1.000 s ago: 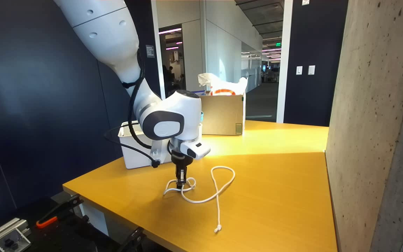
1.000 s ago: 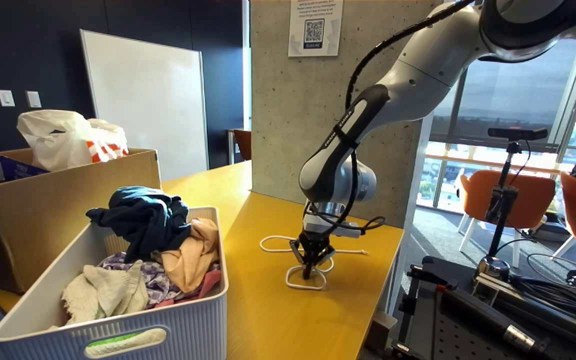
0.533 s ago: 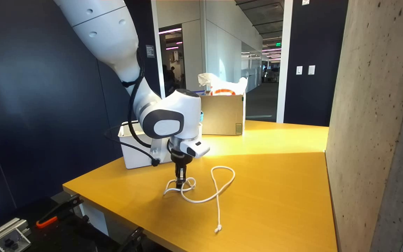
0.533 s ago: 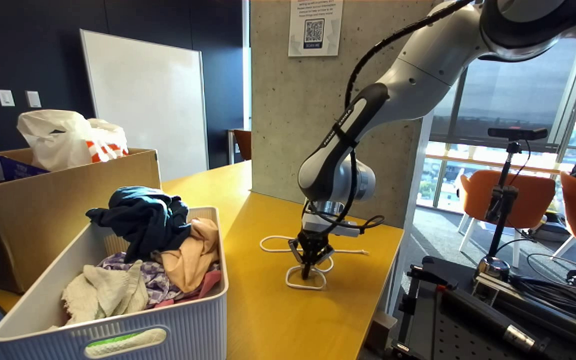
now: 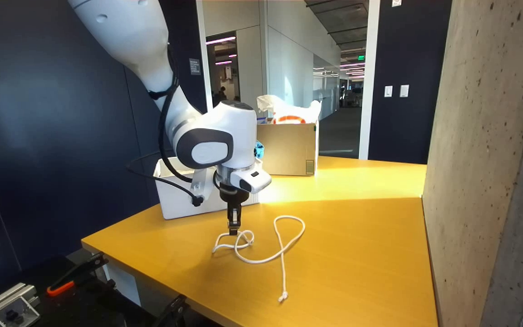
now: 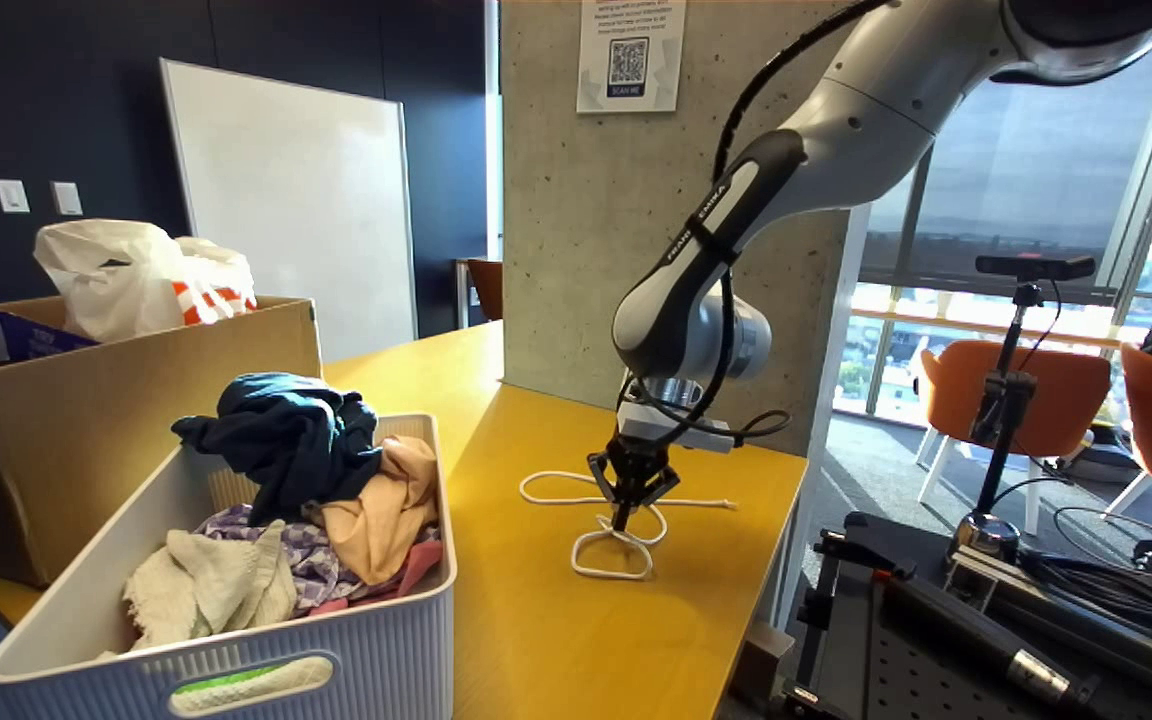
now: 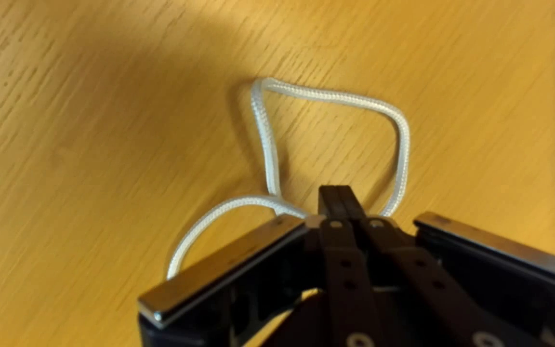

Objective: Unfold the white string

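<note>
The white string lies on the yellow table in loops, with a small tangle of loops under the gripper and a wider curve running to a knotted end. It also shows in an exterior view and in the wrist view. My gripper points down just above the small loops; it also shows in an exterior view. In the wrist view the gripper has its fingertips pressed together with no string between them. Part of the string is hidden behind the fingers there.
A white bin full of cloths stands on the table near the string. A cardboard box with plastic bags stands behind it. A concrete pillar borders the table. The table's edge is near the robot base.
My gripper has risen a little from the table, out of the small loops. The string lies in the same shape and place as before.
</note>
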